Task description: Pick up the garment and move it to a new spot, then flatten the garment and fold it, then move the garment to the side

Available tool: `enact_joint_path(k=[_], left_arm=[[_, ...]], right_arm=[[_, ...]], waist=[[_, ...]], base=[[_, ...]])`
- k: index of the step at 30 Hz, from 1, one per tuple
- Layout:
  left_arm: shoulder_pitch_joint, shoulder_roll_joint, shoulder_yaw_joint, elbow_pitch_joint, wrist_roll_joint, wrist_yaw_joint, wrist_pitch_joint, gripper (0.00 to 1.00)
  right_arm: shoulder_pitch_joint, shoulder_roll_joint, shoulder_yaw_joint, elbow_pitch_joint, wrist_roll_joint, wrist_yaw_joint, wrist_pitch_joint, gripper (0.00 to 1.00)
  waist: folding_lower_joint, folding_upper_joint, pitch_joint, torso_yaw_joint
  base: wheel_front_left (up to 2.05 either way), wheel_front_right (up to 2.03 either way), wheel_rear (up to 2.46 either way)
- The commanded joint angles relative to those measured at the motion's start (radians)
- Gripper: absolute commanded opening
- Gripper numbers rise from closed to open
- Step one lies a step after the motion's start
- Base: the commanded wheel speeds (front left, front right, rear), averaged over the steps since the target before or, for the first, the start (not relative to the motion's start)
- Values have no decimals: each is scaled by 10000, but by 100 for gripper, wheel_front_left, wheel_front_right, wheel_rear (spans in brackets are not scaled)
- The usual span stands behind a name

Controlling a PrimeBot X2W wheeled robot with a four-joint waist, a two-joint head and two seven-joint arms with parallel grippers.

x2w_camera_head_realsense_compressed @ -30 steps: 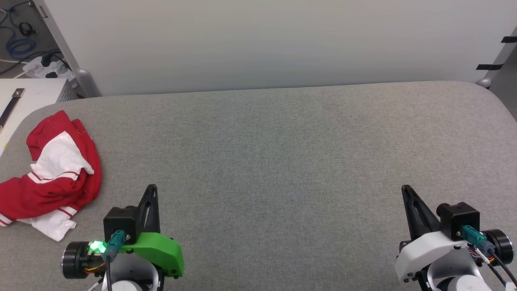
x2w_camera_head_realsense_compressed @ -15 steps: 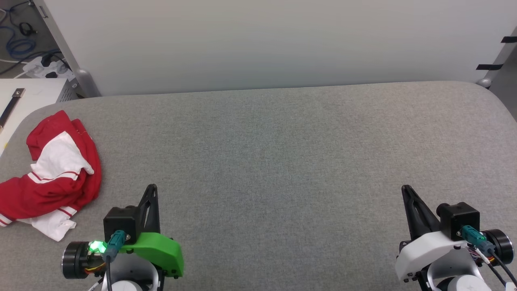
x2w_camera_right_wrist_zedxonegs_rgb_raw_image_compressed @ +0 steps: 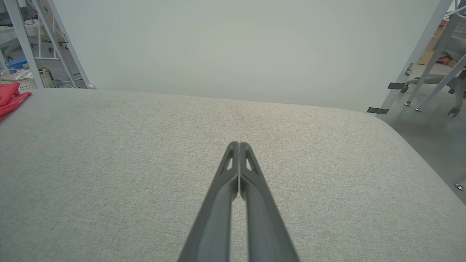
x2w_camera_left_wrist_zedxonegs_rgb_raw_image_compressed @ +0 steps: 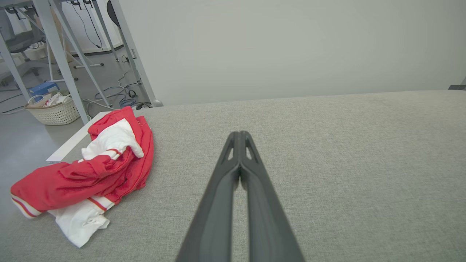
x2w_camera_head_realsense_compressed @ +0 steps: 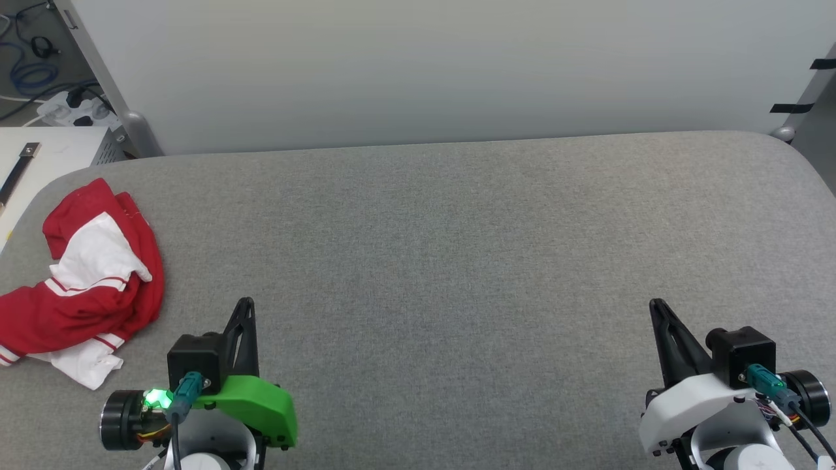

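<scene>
The left gripper [x2w_camera_head_realsense_compressed: 245, 307] and right gripper [x2w_camera_head_realsense_compressed: 656, 307] both hover empty, fingers pressed together, over the table [x2w_camera_head_realsense_compressed: 457, 248]. The garment [x2w_camera_head_realsense_compressed: 78, 313] lies crumpled at the table's left edge, untouched. Pickup is pending: the left gripper should open and reach it.

The T-shirt [x2w_camera_head_realsense_compressed: 85, 287] was red with white sleeves and red-and-white striped trim. The tabletop [x2w_camera_head_realsense_compressed: 457, 261] was heathered grey. The left gripper [x2w_camera_head_realsense_compressed: 245, 303] was black and green, the right gripper [x2w_camera_head_realsense_compressed: 655, 305] black and white.
</scene>
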Motion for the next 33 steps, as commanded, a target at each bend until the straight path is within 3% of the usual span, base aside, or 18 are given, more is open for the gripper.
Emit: enact_joint_path(k=[1,9,10,33], left_arm=[[-159,-49,1,20,99,-39,-9,0],[-159,-49,1,20,99,-39,-9,0],[0,0,0,0,-1,1,-3,100],[38,-6,-94,-63,-118,223,-403,100]], right_arm=[[-161,20,14,18,-97,-7,26,0],[-161,20,14,18,-97,-7,26,0],[0,0,1,0,0,0,-4,100],[107,0,-206,-248,456,-1,-398,100]], waist=[[0,0,0,0],[0,0,0,0],[0,0,0,0],[0,0,-7,29]], base=[[0,0,0],[0,0,0],[0,0,0],[0,0,0]])
